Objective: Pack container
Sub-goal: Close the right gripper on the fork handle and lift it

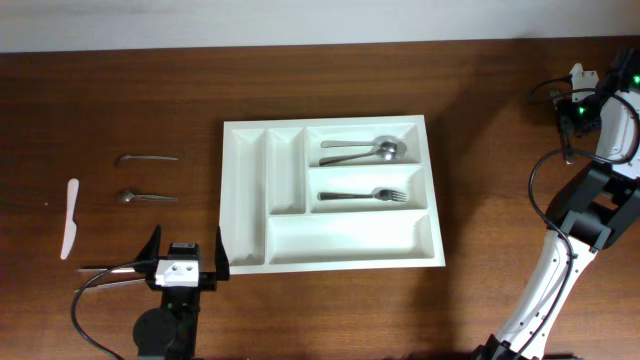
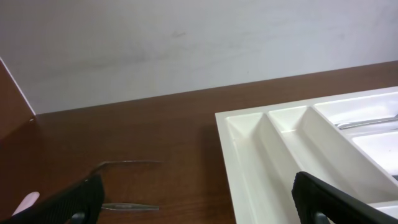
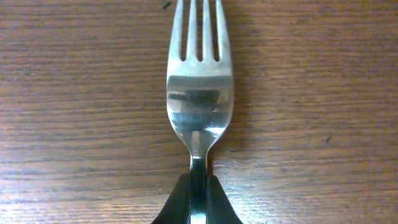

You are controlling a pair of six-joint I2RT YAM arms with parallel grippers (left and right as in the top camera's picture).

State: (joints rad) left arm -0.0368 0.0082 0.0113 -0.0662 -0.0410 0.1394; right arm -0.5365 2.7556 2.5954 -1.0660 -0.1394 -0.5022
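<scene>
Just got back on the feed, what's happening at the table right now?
The right tool is shut on the neck of a fork, with the wood tabletop behind it. The left tool hangs open and empty by the near-left corner of the container. The container already holds spoons and a second fork. Two loose spoons and a white knife lie on the tabletop to its left.

Fork [image 3: 199,106], neck in tight right gripper [image 3: 198,200], perhaps flat on table [image 3: 74,124].
</scene>
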